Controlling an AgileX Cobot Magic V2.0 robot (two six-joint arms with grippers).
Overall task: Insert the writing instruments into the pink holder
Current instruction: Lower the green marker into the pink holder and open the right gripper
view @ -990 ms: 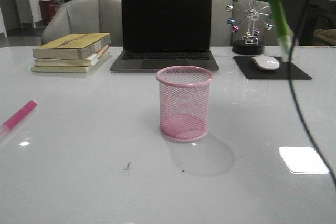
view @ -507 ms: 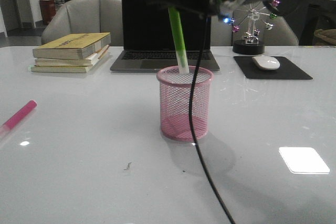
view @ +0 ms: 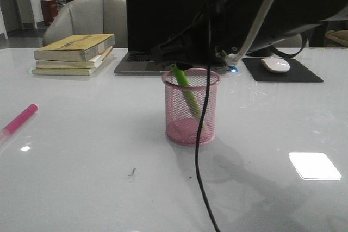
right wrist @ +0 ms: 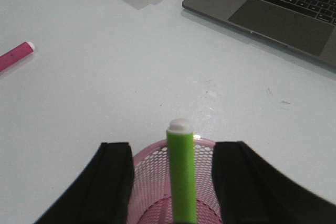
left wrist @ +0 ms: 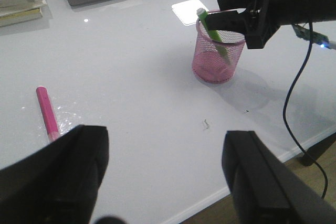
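While tilted, green marker (view: 187, 93) (tip down) occupies holder (view: 191, 110).

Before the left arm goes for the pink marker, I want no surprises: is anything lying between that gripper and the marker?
Nothing visible does. The pink marker lies alone on bare table, apart from the pink holder, with the left gripper open above the near edge.

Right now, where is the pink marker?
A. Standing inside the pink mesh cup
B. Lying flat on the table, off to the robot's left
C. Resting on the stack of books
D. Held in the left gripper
B: the pink marker lies flat on the white table, well left of the pink mesh cup, which holds only the green marker.
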